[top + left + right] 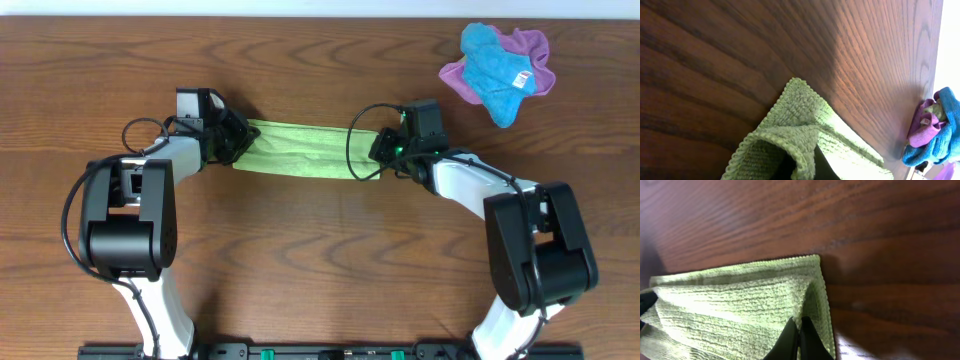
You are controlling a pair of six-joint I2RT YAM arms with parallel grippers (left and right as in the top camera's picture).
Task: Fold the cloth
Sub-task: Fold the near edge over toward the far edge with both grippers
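On the brown wooden counter [300, 260] lies a soft lime-green microfibre cloth [300, 150]. It is folded into a long thin strip and stretches between the two arms. The left gripper [232, 142] pinches the strip's left end, with its fingers pressed tight on it. The right gripper [383, 152] pinches the right end the same way. The cloth bunches up a little where each one holds it. Far off in the back right corner, a bright blue cloth [490, 62] sits on top of a purple cloth [535, 45].
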